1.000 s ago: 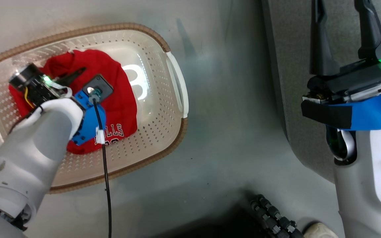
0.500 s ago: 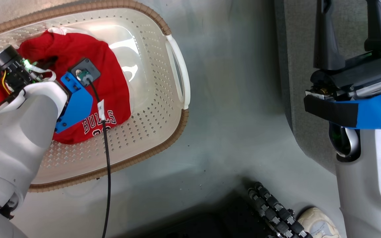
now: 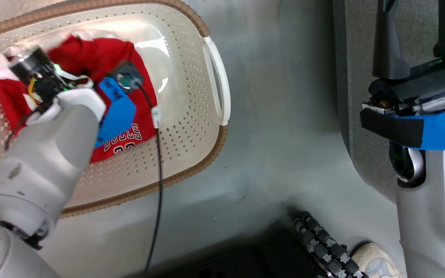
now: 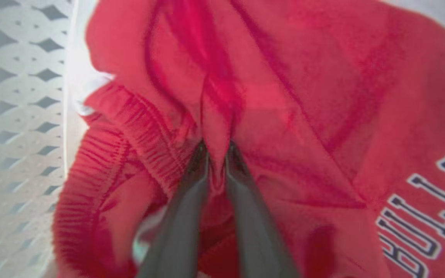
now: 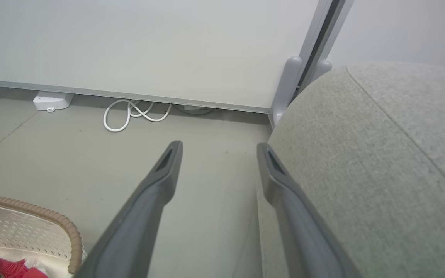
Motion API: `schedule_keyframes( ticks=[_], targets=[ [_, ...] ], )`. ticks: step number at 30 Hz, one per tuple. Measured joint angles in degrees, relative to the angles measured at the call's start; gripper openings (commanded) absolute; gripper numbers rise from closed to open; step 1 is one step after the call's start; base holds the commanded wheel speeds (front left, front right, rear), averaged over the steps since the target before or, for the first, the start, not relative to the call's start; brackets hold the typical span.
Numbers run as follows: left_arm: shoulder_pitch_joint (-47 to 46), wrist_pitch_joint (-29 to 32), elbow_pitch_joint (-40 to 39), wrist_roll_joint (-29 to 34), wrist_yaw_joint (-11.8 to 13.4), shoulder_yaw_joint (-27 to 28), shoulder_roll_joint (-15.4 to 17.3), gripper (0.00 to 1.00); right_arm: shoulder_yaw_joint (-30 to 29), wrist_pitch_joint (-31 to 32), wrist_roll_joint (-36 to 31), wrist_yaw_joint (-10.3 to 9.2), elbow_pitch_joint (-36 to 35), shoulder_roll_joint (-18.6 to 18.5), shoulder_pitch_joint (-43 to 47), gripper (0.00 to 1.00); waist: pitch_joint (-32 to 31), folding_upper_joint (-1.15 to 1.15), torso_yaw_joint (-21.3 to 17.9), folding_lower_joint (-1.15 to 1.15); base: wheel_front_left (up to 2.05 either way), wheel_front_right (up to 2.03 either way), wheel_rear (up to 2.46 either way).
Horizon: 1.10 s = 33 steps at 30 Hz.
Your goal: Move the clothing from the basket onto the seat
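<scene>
1. looking down from the head view, the left forearm [image 3: 48, 154] is reaching into the basket [image 3: 191, 127], which is sitting on the floor [image 3: 276, 116] at the left. the red clothing [image 3: 91, 58] is lying in the basket's far left part, under the wrist, and the jersey [image 3: 124, 139] is showing its white lettering beside the arm. a black cable [image 3: 157, 173] is trailing from the wrist across the near rim.
2. in the same view the right gripper [image 3: 417, 23] is hanging over the left edge of the grey seat [image 3: 355, 58], fingers spread wide with nothing between them. the seat is standing well apart from the basket, with bare floor between.
3. in the left wrist view the left gripper [image 4: 215, 150] is pressing its fingers nearly together on a raised fold of red fabric, pinching it right at the tips. a ribbed hem is bunching at the left, the lettering is lying at the right, and the basket's perforated wall is showing at the far left.
4. in the right wrist view that gripper's fingers are standing wide apart and empty, with the seat close at the right, a corner of the basket at the near left, and a white cord [image 5: 133, 112] lying on the floor by the far wall [image 5: 129, 46].
5. the step in hand is looking like the grasp itself, with all the clothing lying in the basket. the next move is calling for a lift high enough to clear the rim, then a carry rightward to the seat. the thin pinch may be taking only one layer.
</scene>
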Motion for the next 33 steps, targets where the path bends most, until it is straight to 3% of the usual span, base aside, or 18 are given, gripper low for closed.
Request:
schedule_keyframes(
  ticks=[8, 24, 27, 33],
  targets=[
    [0.2, 0.5, 0.2, -0.5, 0.5, -0.2, -1.5, 0.0, -0.4, 0.0, -0.3, 0.0, 0.3, 0.0, 0.0, 1.0, -0.7, 0.0, 0.4, 0.0, 0.0, 0.0, 0.0],
    [1.9, -4.0, 0.2, -2.5, -1.5, -0.5, -3.0, 0.0, -1.0, 0.0, -0.7, 0.0, 2.0, 0.0, 0.0, 1.0, -4.8, 0.0, 1.4, 0.0, 0.0, 0.0, 0.0],
    [2.8, -5.9, 0.1, -3.2, -1.8, -0.5, -4.1, 0.0, -1.1, 0.0, -0.9, 0.0, 2.7, 0.0, 0.1, 1.0, -6.5, 0.0, 1.8, 0.0, 0.0, 0.0, 0.0],
    [4.9, -10.8, 0.0, -5.1, -2.5, -0.2, -3.3, 0.0, -1.3, 0.0, -1.3, 0.0, 3.7, 0.0, 0.8, 1.0, -9.8, 0.0, 2.6, 0.0, 0.0, 0.0, 0.0]
  ],
)
